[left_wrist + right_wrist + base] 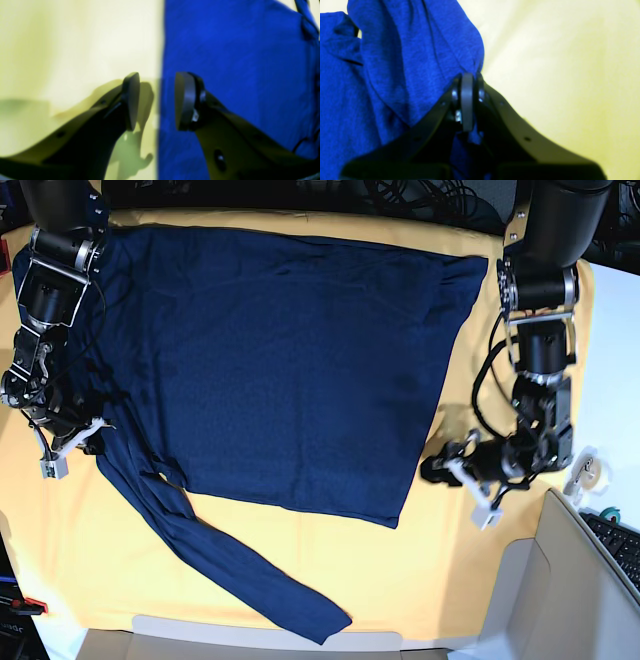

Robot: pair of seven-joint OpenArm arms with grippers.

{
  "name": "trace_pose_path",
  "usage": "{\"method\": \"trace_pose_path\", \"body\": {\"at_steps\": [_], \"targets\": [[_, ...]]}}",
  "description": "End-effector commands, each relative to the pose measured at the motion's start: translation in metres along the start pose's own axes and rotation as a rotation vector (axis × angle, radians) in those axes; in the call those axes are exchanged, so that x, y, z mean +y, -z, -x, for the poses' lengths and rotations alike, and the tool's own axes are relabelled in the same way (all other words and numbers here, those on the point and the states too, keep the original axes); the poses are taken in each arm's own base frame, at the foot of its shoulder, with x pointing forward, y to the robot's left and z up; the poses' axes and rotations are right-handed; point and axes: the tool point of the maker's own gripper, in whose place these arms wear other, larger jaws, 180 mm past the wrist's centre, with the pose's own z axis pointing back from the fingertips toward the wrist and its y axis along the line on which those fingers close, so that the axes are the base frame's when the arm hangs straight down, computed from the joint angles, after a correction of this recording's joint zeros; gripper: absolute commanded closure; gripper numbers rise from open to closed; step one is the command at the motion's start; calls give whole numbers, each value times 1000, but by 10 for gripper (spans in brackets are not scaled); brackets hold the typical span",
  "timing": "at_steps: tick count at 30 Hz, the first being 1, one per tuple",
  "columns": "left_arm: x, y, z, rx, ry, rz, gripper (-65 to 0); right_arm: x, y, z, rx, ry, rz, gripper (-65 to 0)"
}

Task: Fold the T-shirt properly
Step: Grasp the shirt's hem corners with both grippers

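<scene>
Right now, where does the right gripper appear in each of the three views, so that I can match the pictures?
Left wrist view: the right gripper is not in it.
Right wrist view: lower centre, right gripper shut on a fold of the T-shirt.
Base view: far left edge, right gripper at the shirt's side.
Shared landmark: the yellow table cloth, beside the blue fabric in every view.
</scene>
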Motion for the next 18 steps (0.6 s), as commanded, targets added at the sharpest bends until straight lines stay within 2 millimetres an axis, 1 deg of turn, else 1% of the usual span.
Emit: {"method": "trace_pose_path", "body": {"at_steps": [1, 3, 4, 6, 7, 9, 10, 14, 18], "targets": [[-10, 2, -32, -50, 29, 12, -236, -3, -3, -9, -2, -23, 1, 0], [-16, 16, -37, -53, 14, 23, -236, -3, -4, -6, 3, -22, 1, 0], [-20, 20, -42, -64, 7, 28, -236, -3, -4, -6, 3, -22, 1, 0], [-23, 32, -45, -75, -33, 35, -236, -3, -4, -6, 3, -22, 1, 0], [-24, 36, -46, -85, -52, 35, -236, -3, -4, -6, 3, -22, 1, 0], [-16, 38, -45, -107, -96, 5, -237, -4, -4, -6, 3, -23, 3, 0], [-13, 38, -50, -132, -110, -12, -237, -4, -4, -6, 3, -23, 3, 0], [-3, 34, -55, -175, -125, -35, -237, -6, -5, -7, 3, -24, 5, 0], [19, 18, -59, -193, -130, -78, -237, -5, -4, -7, 3, -24, 4, 0]]}}
